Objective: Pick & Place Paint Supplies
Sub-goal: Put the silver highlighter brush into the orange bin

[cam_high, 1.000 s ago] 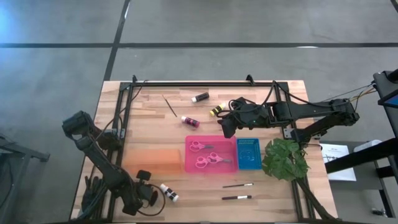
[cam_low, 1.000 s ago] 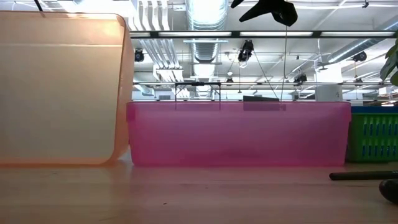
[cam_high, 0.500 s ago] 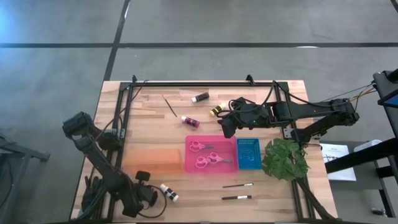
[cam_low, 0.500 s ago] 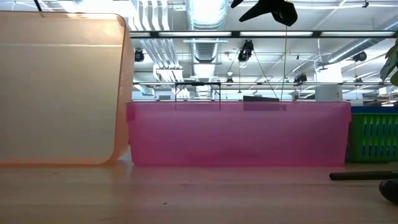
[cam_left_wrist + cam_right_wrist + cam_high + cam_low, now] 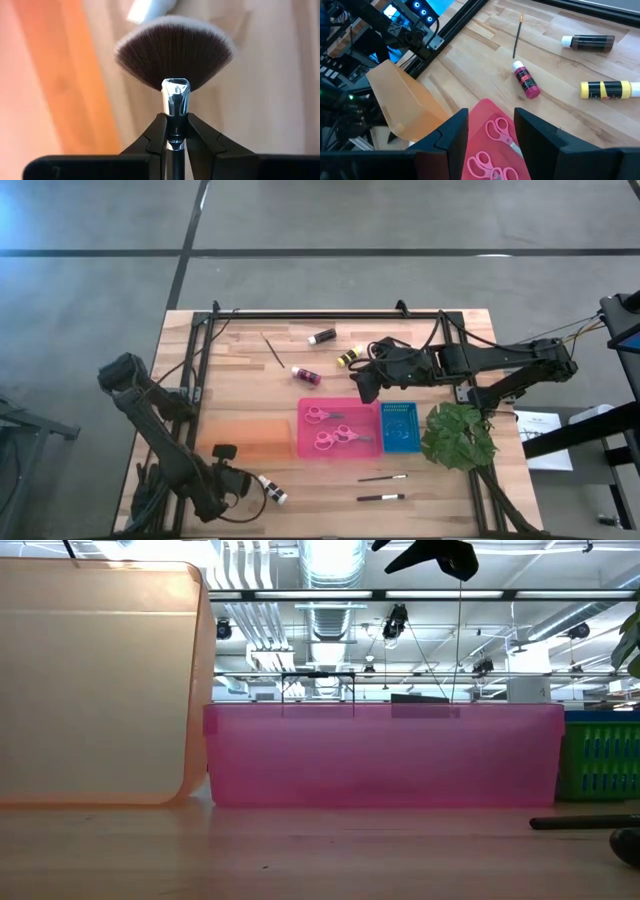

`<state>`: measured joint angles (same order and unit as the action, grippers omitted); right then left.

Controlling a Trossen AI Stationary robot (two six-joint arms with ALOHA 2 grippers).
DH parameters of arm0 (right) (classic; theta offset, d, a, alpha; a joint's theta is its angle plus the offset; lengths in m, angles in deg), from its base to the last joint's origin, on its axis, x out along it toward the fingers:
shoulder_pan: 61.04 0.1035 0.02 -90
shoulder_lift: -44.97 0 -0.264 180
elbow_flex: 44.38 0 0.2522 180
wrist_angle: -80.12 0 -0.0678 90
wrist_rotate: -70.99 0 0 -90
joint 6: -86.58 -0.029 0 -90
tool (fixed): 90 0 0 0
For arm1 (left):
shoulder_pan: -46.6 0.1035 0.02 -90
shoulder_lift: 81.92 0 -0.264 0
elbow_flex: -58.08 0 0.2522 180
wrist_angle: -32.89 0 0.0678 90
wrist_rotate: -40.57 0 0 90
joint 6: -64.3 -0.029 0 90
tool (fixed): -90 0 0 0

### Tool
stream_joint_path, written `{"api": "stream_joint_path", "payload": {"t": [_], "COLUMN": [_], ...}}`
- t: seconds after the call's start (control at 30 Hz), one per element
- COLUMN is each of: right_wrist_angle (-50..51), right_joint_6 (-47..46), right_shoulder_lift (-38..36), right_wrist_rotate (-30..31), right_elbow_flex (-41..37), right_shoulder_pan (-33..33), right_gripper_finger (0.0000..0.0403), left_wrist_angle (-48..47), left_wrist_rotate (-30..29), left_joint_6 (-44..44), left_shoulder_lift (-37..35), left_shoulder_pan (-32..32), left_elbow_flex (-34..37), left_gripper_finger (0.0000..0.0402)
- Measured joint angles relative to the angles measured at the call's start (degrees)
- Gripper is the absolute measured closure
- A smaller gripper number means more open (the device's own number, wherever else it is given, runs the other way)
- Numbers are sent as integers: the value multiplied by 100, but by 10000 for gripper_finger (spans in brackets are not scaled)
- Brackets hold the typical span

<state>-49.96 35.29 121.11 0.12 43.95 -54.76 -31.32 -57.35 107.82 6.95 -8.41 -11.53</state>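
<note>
Fan brush point(image 5: 174, 55): pinched by its metal ferrule in the left claw point(image 5: 174, 131), held over the surface point(image 5: 240, 370) near the orange tray point(image 5: 248, 438) and a white bottle point(image 5: 271, 489). Two pairs of scissors point(image 5: 331, 426): lying in the pink tray point(image 5: 338, 450). Pink bottle point(image 5: 306, 374), yellow bottle point(image 5: 347, 357), black bottle point(image 5: 321, 336), thin brush point(image 5: 272, 349): lying on the surface behind the trays. Two dark brushes point(image 5: 381, 487): in front of the blue basket point(image 5: 401, 428). Right claw point(image 5: 491, 127): spread, empty, above the pink tray.

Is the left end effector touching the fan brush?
Touching. The left wrist view shows the left end effector shut on the fan brush at its ferrule.
</note>
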Motion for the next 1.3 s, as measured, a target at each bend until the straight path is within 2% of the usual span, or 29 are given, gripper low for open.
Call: {"api": "stream_joint_path", "payload": {"t": [0.23,0.73,1.03,1.3], "right_wrist_angle": [1,5,9,5], "right_joint_6": [17,26,29,53], "right_shoulder_lift": [0,0,0,0], "right_wrist_rotate": [37,42,40,49], "right_elbow_flex": [0,0,-15,-60], "right_shoulder_pan": [67,100,100,98], "right_gripper_finger": [246,246,246,246], "left_wrist_angle": [-349,-612,-523,-295], "left_wrist_rotate": [-135,-154,-154,-141], "left_joint_6": [-48,-1081,-978,-599], "left_shoulder_lift": [-359,-451,-527,-1145], "left_shoulder_pan": [165,741,991,1227], "left_elbow_flex": [124,195,397,712], "left_gripper_finger": [346,346,346,346]}}
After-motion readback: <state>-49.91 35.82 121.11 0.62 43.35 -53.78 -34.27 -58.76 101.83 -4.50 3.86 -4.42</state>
